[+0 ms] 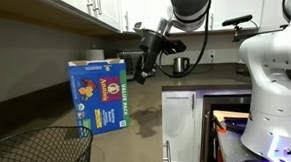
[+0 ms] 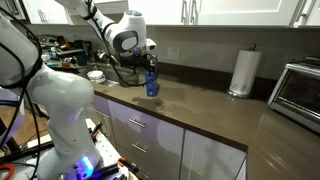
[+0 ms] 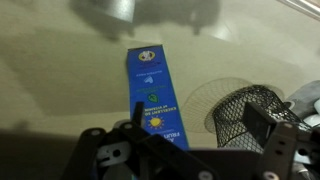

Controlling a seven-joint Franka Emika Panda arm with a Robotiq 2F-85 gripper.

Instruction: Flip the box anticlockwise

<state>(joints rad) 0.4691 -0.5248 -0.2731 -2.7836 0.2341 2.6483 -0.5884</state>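
Observation:
The box (image 1: 98,93) stands upright on the dark countertop, its blue front with the purple-and-yellow picture facing the camera in an exterior view. It shows edge-on in an exterior view (image 2: 151,84). In the wrist view I look down on its narrow blue edge (image 3: 152,95), which has small round icons. My gripper (image 1: 147,53) hangs beside the upper part of the box's right side, apart from it, and also shows in an exterior view (image 2: 148,57). In the wrist view its fingers (image 3: 185,150) are spread wide and hold nothing.
A black wire mesh basket (image 1: 39,152) stands on the counter close to the box and appears in the wrist view (image 3: 245,115). A kettle (image 1: 180,64) and a dark appliance (image 1: 133,64) sit by the back wall. A paper towel roll (image 2: 242,72) and a toaster oven (image 2: 300,95) stand further along.

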